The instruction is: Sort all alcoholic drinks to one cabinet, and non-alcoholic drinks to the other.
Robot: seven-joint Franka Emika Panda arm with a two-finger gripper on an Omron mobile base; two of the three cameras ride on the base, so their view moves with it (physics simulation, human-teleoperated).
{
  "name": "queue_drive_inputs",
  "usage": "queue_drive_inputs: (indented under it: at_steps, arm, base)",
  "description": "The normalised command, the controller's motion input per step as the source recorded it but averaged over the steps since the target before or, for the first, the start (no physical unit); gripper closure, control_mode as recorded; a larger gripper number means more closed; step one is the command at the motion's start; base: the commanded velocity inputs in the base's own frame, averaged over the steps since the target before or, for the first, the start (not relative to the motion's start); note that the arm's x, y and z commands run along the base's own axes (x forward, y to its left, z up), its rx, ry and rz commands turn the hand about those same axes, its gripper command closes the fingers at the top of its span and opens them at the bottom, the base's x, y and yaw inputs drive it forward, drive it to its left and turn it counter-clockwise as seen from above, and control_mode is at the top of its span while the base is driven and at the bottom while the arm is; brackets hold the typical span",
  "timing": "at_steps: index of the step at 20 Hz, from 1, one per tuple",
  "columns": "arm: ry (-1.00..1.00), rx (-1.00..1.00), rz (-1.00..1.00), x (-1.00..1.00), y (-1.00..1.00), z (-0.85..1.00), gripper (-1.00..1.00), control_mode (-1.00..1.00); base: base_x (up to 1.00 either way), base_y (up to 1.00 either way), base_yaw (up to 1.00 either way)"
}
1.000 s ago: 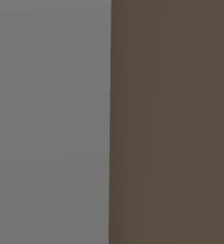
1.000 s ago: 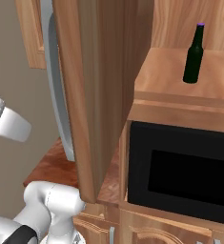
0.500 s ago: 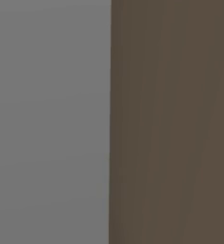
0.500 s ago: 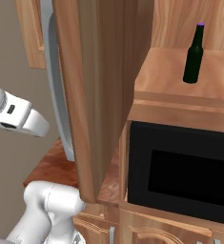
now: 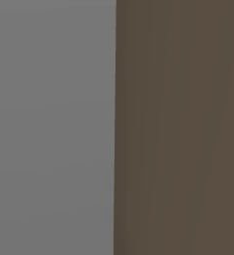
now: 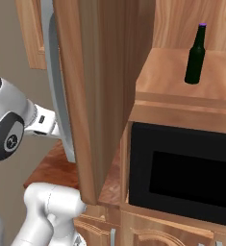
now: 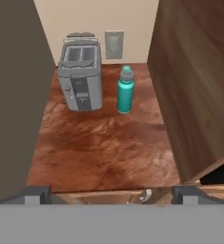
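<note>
left base view: two flat panels are seen, grey beside brown; nothing of the task can be made out.

right base view: a dark-green bottle with a purple cap (image 6: 195,55) is seen upright in an open cabinet (image 6: 182,98) above a black microwave (image 6: 182,170), well apart from the white arm (image 6: 13,120), which reaches behind the cabinet door (image 6: 102,86).

hand view: the gripper (image 7: 111,194) is held wide open with nothing between its tips. the teal bottle (image 7: 125,90) is found ahead and slightly right of the gripper, upright on the reddish counter (image 7: 99,147), just beside a grey toaster (image 7: 81,75). an advance straight ahead is judged to be needed.
</note>
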Motion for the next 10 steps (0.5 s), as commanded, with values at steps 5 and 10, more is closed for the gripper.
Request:
queue_drive_inputs:
  at_steps: [5,10]
  arm:
    - [-0.08,-0.01,0.0,0.18,-0.18,-0.24,-1.0,-1.0]
    - [-0.09,-0.02,0.0,0.09,-0.22,-0.1,-1.0,-1.0]
  base:
    - [0.0,0.0,0.0]
    - [0.0,0.0,0.0]
